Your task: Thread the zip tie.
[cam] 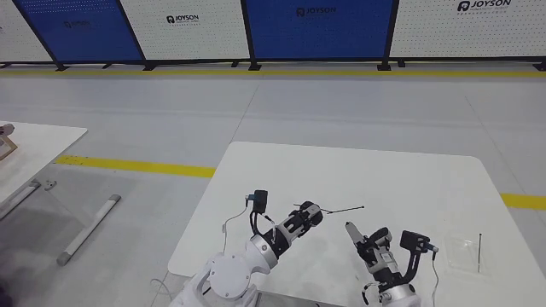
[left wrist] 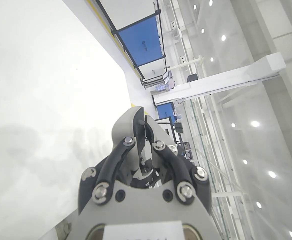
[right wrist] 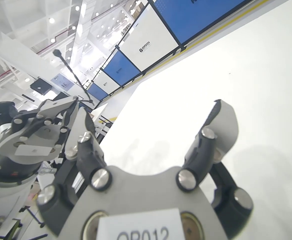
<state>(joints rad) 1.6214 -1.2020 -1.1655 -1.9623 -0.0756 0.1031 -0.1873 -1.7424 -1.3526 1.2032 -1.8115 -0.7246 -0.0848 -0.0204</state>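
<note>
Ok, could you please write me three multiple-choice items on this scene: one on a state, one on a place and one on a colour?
1. How does the right gripper stand?
A) open, holding nothing
B) shut on a cloth
C) shut on a screwdriver

2. Where is the zip tie?
A) on the floor
B) in the left gripper
C) in the right gripper

3. What colour is the zip tie?
A) yellow
B) red
C) black

Answers:
1 A, its fingers stand wide apart.
2 B, the left fingers pinch it.
3 C, it shows as a thin black strip.

Two grippers point(cam: 312, 211) point(cam: 367, 234), three black zip ties point(cam: 337, 210) point(cam: 479, 249), one clear bag point(cam: 461, 254), two white tables point(cam: 358, 170) point(cam: 38, 141).
</note>
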